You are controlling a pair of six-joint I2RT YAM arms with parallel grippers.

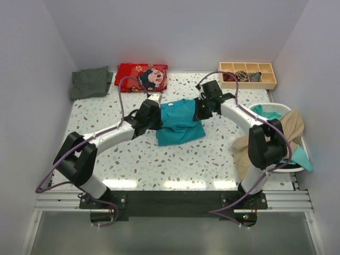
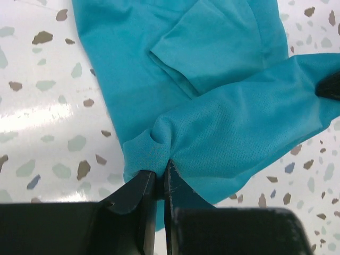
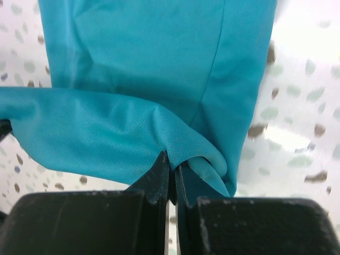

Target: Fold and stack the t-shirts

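Note:
The bright teal t-shirt (image 1: 180,126) lies partly folded in the middle of the speckled table (image 1: 159,159). My left gripper (image 1: 161,110) is at its left side, and in the left wrist view the left gripper (image 2: 160,171) is shut on a bunched fold of the teal t-shirt (image 2: 228,122). My right gripper (image 1: 204,109) is at the shirt's right side. In the right wrist view the right gripper (image 3: 173,162) pinches a fold of the teal t-shirt (image 3: 149,58). A dark grey-green t-shirt (image 1: 91,82) lies folded at the back left. A beige t-shirt (image 1: 293,126) hangs over the basket.
A white basket (image 1: 275,107) stands at the right edge with more teal cloth (image 1: 264,112) in it. A red cartoon-print cloth (image 1: 142,76) lies at the back. A wooden compartment tray (image 1: 247,75) with small dark bundles sits at the back right.

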